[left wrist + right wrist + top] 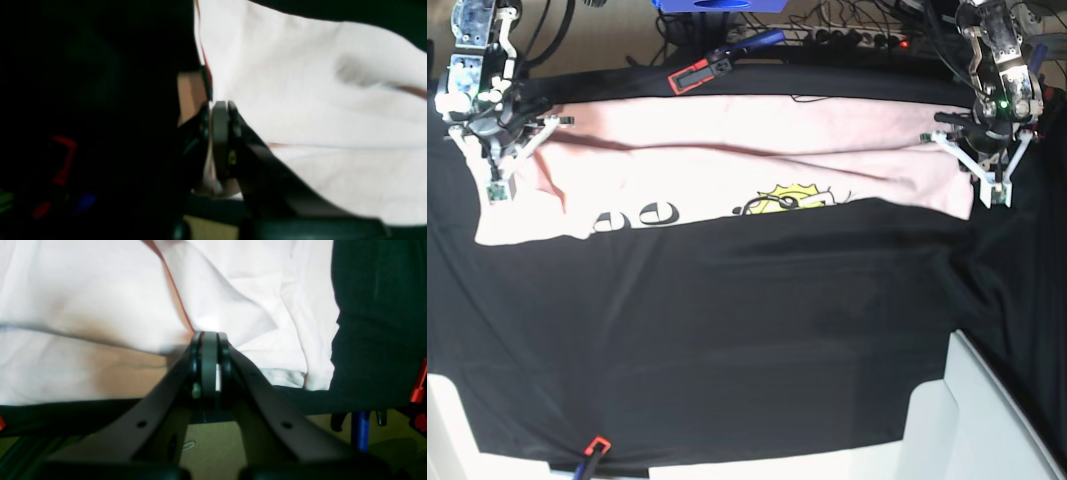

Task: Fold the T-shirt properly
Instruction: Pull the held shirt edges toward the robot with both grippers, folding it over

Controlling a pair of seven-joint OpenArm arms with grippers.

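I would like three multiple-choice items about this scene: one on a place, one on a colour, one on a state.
1. Where does the T-shirt lie on the black cloth?
A. far edge
B. near edge
C. centre

2. What colour is the drawing beside the lettering?
A. blue
B. yellow
C. green

3. How are the left claw and the right claw?
A. both open
B. one open
C. both shut on the T-shirt

Key: 1 A, it spans the far edge in the base view; 2 B, yellow drawing; 3 C, both wrist views show the jaws pinching fabric.

Base view evenly lit, sharp. Wrist views soft, blurred (left one half black); pale cloth overexposed.
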